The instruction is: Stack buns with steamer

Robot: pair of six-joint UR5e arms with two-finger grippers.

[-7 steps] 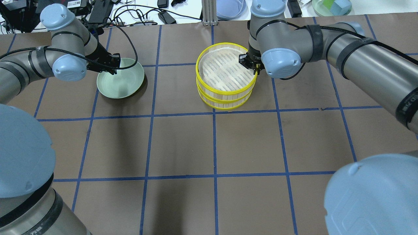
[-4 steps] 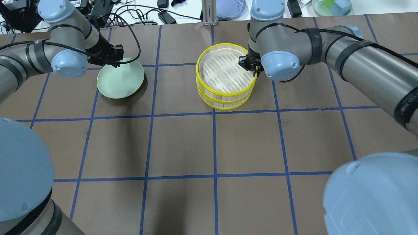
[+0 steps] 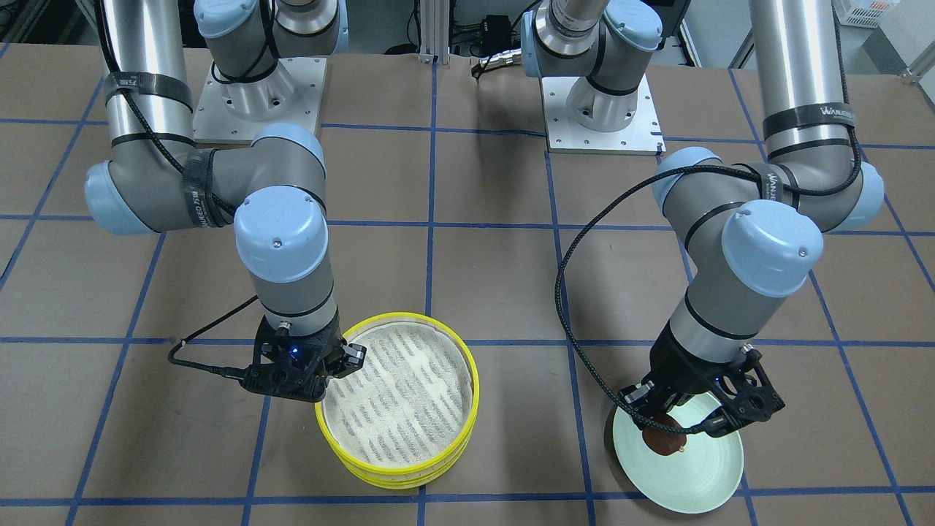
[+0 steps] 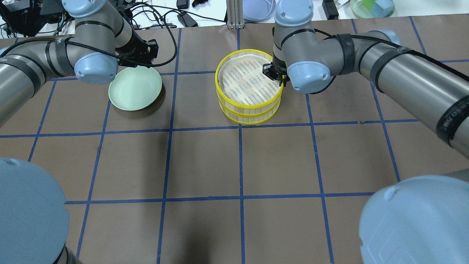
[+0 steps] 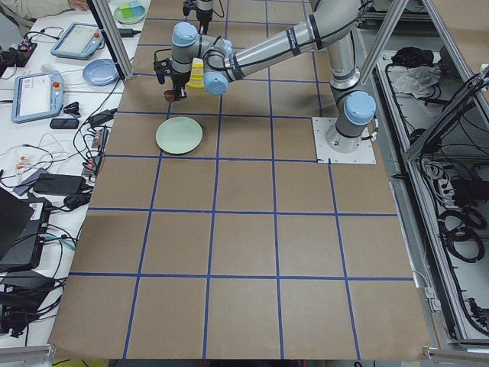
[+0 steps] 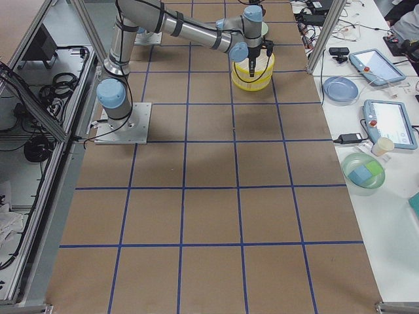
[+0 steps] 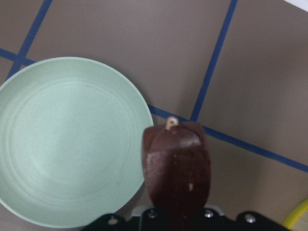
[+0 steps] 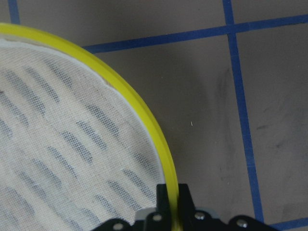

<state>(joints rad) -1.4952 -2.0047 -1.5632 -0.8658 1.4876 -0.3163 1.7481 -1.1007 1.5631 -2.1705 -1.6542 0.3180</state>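
My left gripper (image 4: 146, 51) is shut on the dark reddish-brown bun (image 3: 663, 440) and holds it in the air over the far right rim of the pale green plate (image 4: 135, 88). The bun (image 7: 177, 168) is in the lower middle of the left wrist view. The steamer's two trays stand stacked, the top tray (image 4: 249, 79) on the lower tray (image 4: 251, 116). My right gripper (image 4: 276, 75) is shut on the top tray's yellow rim (image 8: 169, 187) at its right side. The top liner is bare. The cream-white bun is not in view.
The green plate (image 3: 679, 467) holds nothing. Beyond the table's far edge lie cables, a blue dish (image 4: 258, 7), a green bowl (image 4: 372, 7) and a metal post (image 4: 232, 14). The brown table (image 4: 238, 165) has blue grid lines.
My left gripper has risen and moved right and away from above the plate, with the bun in it. The top tray has shifted slightly left in my right gripper.
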